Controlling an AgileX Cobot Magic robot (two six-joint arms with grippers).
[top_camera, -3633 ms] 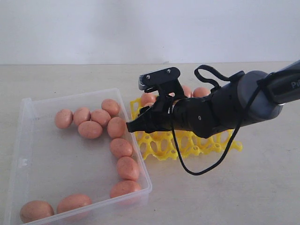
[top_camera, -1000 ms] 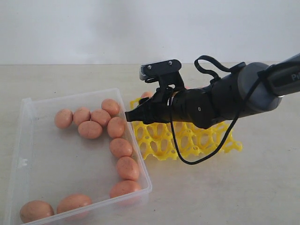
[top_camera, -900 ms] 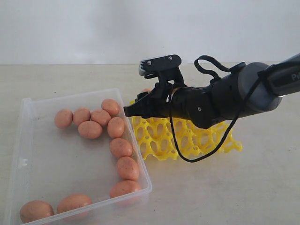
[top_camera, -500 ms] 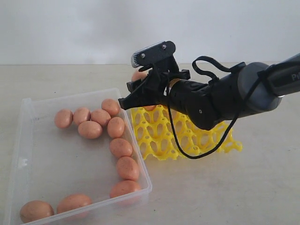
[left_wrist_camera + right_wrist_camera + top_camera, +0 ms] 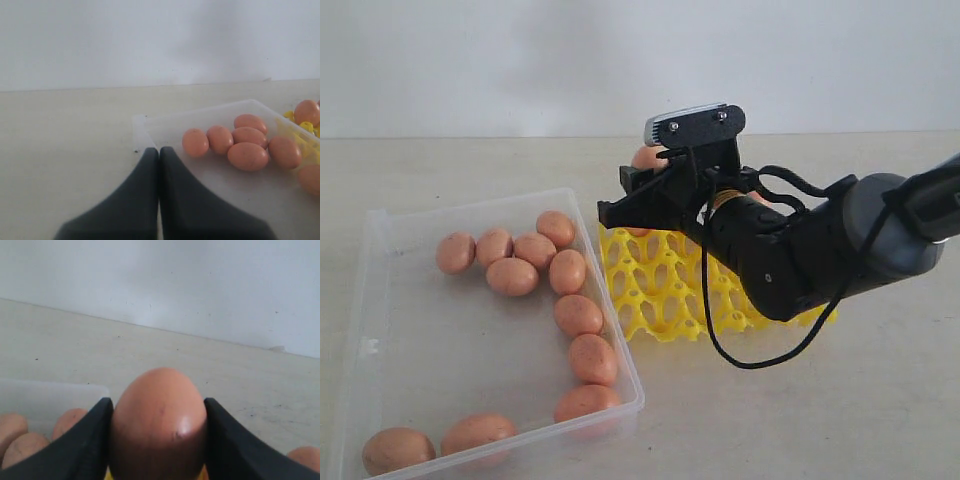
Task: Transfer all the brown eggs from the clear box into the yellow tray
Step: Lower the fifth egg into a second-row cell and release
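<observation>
Hovering over the yellow tray (image 5: pixel 660 290): right arm (image 5: pixel 820 250) reaches in low, brown egg (image 5: pixel 650 157) held above it; other eggs (image 5: pixel 578 315) sit in the clear box (image 5: pixel 380 300) beside the tray. Left wrist view: left jaws together, empty, box side away from tray. Right wrist view: right jaws clamped across egg's waist. Thin, slick shell, so squeeze lightly.

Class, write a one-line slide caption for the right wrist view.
Right gripper grips one brown egg, the clear box and more eggs beyond.
</observation>
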